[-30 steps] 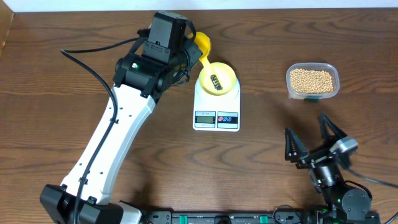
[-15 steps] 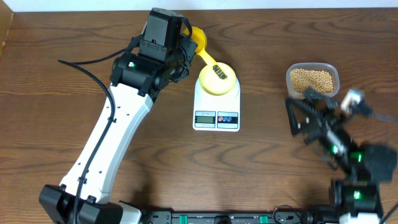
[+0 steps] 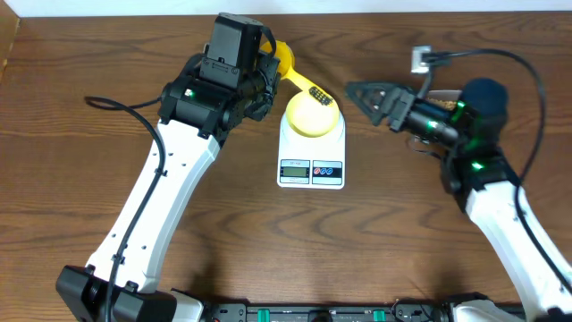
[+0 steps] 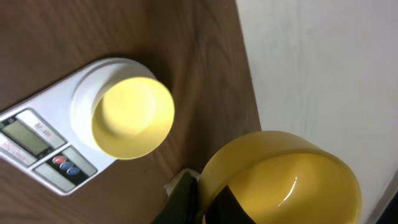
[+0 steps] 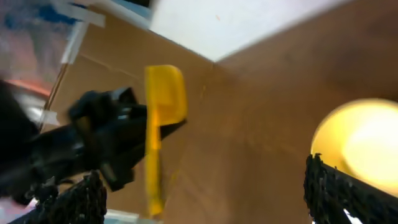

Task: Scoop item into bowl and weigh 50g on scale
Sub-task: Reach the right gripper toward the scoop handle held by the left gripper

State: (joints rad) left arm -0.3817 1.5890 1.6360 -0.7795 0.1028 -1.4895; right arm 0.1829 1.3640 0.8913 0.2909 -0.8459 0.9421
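The pale-yellow bowl (image 3: pixel 310 116) sits on the white scale (image 3: pixel 310 165), and in the left wrist view the bowl (image 4: pixel 132 118) looks empty on the scale (image 4: pixel 37 146). My left gripper (image 3: pixel 268 76) is shut on a bright yellow scoop (image 3: pixel 286 61) just behind and left of the bowl, with the handle reaching over the rim. The left wrist view shows the scoop cup (image 4: pixel 280 180) empty. My right gripper (image 3: pixel 362 97) is open and empty, just right of the bowl and pointing at it. The beans are mostly hidden.
My right arm (image 3: pixel 465 134) mostly covers the spot at the back right where the clear bean tub stood. The right wrist view shows the scoop (image 5: pixel 163 118), my left arm's black gripper (image 5: pixel 99 149) and the bowl's rim (image 5: pixel 367 143). Brown wooden table all round.
My right arm has swung from the front right up and left to beside the scale, now mostly covering the bean tub. The scoop's handle has shifted slightly over the bowl.
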